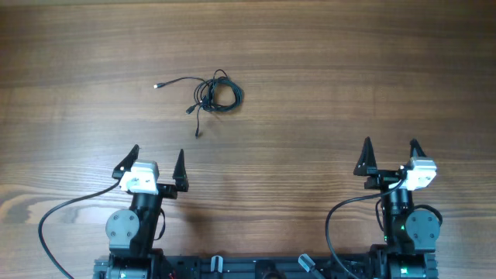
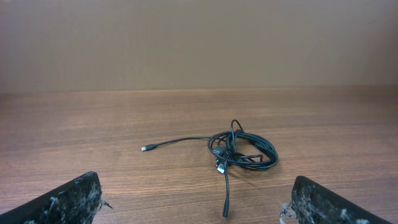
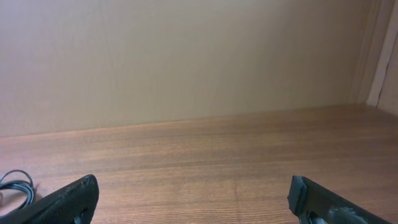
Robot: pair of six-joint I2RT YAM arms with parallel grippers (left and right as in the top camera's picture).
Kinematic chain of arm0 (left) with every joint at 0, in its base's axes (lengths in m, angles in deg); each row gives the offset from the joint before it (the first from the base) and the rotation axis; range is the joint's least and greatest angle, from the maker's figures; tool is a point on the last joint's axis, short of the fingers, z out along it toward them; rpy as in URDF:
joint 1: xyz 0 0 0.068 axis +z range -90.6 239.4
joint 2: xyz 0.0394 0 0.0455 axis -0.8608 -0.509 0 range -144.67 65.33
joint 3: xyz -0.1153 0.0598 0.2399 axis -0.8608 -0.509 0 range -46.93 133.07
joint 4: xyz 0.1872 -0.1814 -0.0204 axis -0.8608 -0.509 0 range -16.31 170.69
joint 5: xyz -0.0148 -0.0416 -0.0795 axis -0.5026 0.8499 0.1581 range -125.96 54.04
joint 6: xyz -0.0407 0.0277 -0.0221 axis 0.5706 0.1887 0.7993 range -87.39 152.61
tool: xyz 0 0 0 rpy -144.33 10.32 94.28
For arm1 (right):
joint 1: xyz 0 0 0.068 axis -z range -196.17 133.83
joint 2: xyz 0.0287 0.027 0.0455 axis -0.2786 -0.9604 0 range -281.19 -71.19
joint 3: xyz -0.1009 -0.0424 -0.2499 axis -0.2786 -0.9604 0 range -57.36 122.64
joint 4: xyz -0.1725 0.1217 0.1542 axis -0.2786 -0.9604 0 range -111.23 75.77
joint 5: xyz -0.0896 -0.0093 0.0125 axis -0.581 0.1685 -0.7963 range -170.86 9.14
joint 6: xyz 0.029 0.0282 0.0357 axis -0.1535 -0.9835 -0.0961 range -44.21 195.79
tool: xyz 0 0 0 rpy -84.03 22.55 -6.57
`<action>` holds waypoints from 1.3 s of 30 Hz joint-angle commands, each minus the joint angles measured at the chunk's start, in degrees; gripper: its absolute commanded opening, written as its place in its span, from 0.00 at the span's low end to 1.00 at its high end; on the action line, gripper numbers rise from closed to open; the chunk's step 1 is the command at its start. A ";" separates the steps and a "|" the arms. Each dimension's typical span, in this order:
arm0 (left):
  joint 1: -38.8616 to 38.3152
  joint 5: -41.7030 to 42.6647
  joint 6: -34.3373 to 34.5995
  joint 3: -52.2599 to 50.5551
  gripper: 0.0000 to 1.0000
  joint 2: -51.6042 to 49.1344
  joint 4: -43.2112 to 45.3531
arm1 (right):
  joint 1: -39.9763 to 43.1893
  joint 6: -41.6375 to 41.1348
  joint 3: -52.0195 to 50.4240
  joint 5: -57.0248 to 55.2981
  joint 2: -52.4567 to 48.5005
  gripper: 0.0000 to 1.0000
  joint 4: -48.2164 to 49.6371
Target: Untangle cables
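No readable text, labels, brand marks, nos. or signs in any view: overhead, left wrist, right wrist all blank of lettering.

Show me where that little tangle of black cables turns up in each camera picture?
Overhead: the cables lie above centre, somewhat left.
Left wrist: the cables sit low, just right of centre.
Right wrist: only a loop of the cables shows at the bottom-left edge.
Shared landmark: the brown wooden table beneath them.
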 commanded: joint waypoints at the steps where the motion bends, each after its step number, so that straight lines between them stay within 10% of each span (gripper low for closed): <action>1: -0.17 -1.01 -1.29 -0.17 1.00 0.48 -0.33 | 0.17 -5.35 -0.04 -0.39 0.31 0.99 0.22; 10: -0.20 1.84 0.02 -0.15 1.00 0.48 7.54 | 0.17 -11.65 -0.02 6.03 0.31 1.00 5.66; 16: -0.20 6.62 25.53 6.71 1.00 0.48 14.67 | 0.17 -12.48 2.32 18.34 0.33 1.00 33.77; 24: -0.20 6.97 26.14 31.93 1.00 -8.44 -4.83 | 0.17 -5.01 20.70 20.50 -7.69 1.00 18.47; 34: -0.20 14.19 22.80 79.52 1.00 -61.75 -49.05 | 0.17 -3.61 60.78 37.27 -51.56 1.00 -23.08; 39: -0.20 19.52 23.37 79.89 1.00 -77.96 -48.06 | 0.17 -3.74 63.41 47.21 -66.51 1.00 -27.78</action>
